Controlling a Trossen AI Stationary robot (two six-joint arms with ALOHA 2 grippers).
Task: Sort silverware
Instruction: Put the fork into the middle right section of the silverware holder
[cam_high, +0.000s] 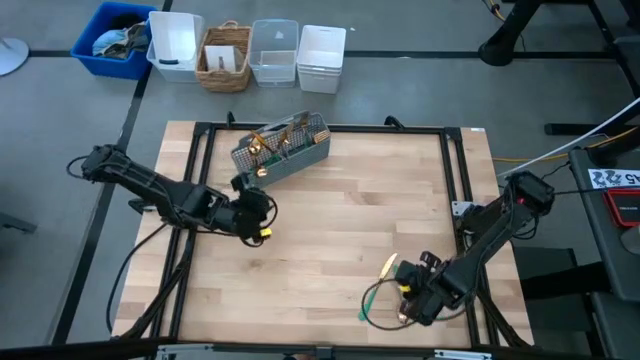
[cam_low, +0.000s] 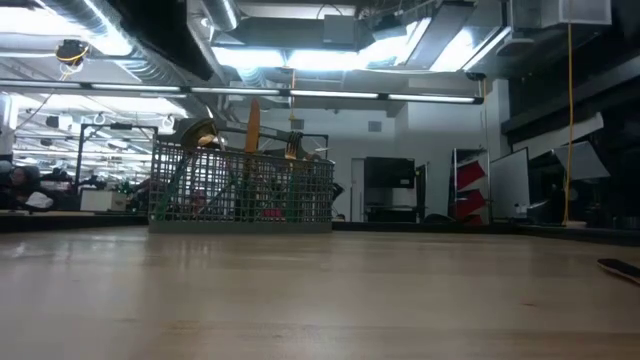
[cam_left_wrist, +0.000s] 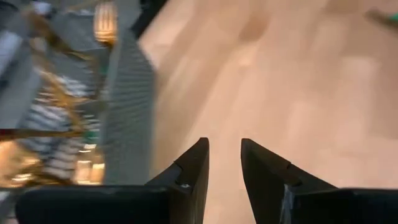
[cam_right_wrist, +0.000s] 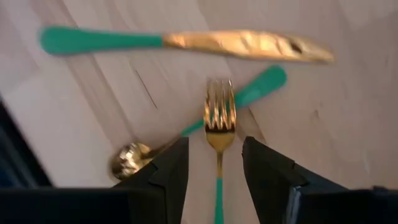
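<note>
A grey mesh caddy (cam_high: 282, 148) stands at the table's far middle, with several gold-headed pieces of silverware upright in it (cam_low: 250, 130). My left gripper (cam_high: 265, 212) hovers open just near of the caddy (cam_left_wrist: 124, 93), nothing between its fingers. At the near right a knife (cam_right_wrist: 186, 42), a spoon (cam_right_wrist: 199, 124) and a fork (cam_right_wrist: 219, 118) with teal handles lie flat on the wood. My right gripper (cam_right_wrist: 214, 174) points down over them, open, its fingers on either side of the fork's neck and above it.
Beyond the far edge stand a blue bin (cam_high: 112, 40), white bins (cam_high: 175, 42), a wicker basket (cam_high: 226, 58) and clear tubs (cam_high: 275, 52). Black frame rails (cam_high: 455, 170) run along the table's sides. Bare wood lies between the two arms.
</note>
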